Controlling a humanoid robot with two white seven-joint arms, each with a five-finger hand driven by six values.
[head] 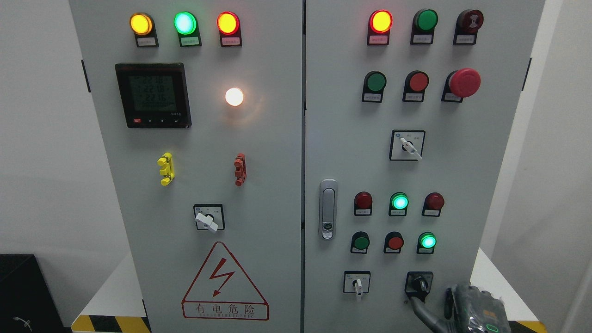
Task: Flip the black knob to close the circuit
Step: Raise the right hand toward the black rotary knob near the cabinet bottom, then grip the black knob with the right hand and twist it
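I am reaching my right hand [458,305] up from the lower right toward the black knob [420,283] at the cabinet's [277,138] bottom right, one finger [418,306] extended just beneath it, gripping nothing; next I need to pinch and turn it.

Right hand [455,307] cropped, maybe curled.
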